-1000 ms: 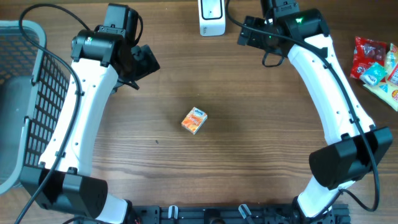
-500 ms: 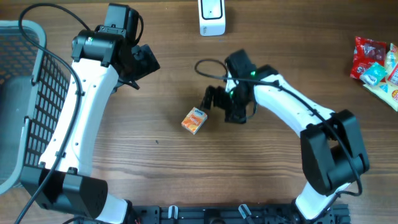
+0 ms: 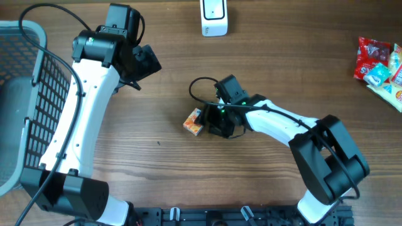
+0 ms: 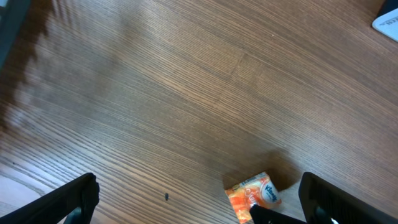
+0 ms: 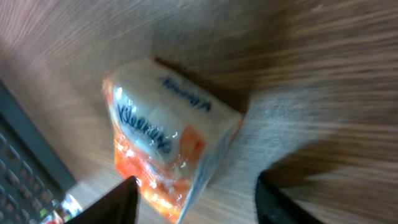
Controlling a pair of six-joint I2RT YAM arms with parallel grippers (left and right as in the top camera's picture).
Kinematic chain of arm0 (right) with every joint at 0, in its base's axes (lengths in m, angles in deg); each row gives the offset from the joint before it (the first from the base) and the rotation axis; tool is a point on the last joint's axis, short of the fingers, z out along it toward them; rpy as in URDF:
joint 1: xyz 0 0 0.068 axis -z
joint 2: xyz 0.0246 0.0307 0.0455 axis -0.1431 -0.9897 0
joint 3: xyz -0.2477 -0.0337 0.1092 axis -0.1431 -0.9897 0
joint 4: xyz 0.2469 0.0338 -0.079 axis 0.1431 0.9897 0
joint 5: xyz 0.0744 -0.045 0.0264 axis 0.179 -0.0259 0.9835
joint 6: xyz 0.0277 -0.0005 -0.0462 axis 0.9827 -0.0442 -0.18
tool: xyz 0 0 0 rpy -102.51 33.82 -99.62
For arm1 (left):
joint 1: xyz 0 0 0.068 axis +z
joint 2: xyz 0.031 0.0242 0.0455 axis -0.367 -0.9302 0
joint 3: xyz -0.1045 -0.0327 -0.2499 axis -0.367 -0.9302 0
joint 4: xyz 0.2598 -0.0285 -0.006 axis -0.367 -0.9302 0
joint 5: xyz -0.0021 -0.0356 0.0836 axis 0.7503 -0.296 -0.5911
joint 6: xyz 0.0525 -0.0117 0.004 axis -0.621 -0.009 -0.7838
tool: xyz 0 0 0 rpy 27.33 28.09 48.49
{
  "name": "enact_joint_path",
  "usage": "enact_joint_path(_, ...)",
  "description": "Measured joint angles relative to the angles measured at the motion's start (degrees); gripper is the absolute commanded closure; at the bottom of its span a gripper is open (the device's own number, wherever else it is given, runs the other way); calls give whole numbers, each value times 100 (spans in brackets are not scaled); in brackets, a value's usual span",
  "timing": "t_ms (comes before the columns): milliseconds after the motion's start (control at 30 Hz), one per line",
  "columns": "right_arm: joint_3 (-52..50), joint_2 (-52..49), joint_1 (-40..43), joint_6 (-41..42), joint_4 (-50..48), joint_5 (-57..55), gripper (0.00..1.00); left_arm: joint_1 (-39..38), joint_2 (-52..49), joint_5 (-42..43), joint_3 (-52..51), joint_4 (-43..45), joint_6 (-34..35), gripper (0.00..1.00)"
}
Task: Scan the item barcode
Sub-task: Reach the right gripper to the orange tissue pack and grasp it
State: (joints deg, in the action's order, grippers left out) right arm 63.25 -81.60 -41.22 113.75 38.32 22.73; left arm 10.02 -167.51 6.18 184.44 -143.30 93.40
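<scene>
Straddling the one tissue pack point(image 5: 165, 146) at the middle of the counter point(image 3: 157, 169), the right hand point(image 5: 196, 199) has its fingers apart, not clamped: this looks like the pick-up step. Next it likely needs a firm squeeze, then a lift toward the single scanner point(image 3: 213, 17). The left hand point(image 3: 148, 63) hangs wide apart. One basket point(image 3: 38, 94); several snack packets point(image 3: 380, 66), count unclear.

The tissue pack point(image 3: 195, 122) lies near the middle of the table point(image 3: 188, 182), my right gripper point(image 3: 206, 119) just beside it on its right, my left gripper point(image 3: 149, 62) behind it to the left, the scanner point(image 3: 213, 17) at the far edge, the basket point(image 3: 25, 107) at the left edge, snack packets point(image 3: 380, 69) far right.
</scene>
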Motion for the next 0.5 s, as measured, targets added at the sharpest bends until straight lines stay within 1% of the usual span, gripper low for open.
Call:
enact_joint_path(67,-101,52,-4,219,-160,-50,43,0,0,-2,0,4,0,0)
enact_joint_path(100,-142,63,-11,297,-232,-68,45,0,0,0,0,7,0,0)
enact_joint_path(200,-188,72,-15,369,-376,-94,47,0,0,-2,0,4,0,0)
enact_joint_path(267,-199,72,-24,413,-448,-142,51,0,0,-2,0,4,0,0)
enact_joint_path(333,-208,61,-35,457,-483,-201,52,0,0,0,0,4,0,0)
enact_joint_path(367,-208,37,-35,490,-522,-199,56,0,0,0,0,4,0,0)
enact_joint_path(400,-208,9,-35,520,-597,-192,63,0,0,-2,0,4,0,0)
enact_joint_path(433,-208,-24,-35,544,-640,-184,72,0,0,-2,0,4,0,0)
enact_joint_path(467,-205,-59,-33,566,-667,-175,93,0,0,-2,0,7,0,0)
enact_joint_path(500,-203,-90,-35,564,-675,-186,96,0,0,-2,0,2,0,0)
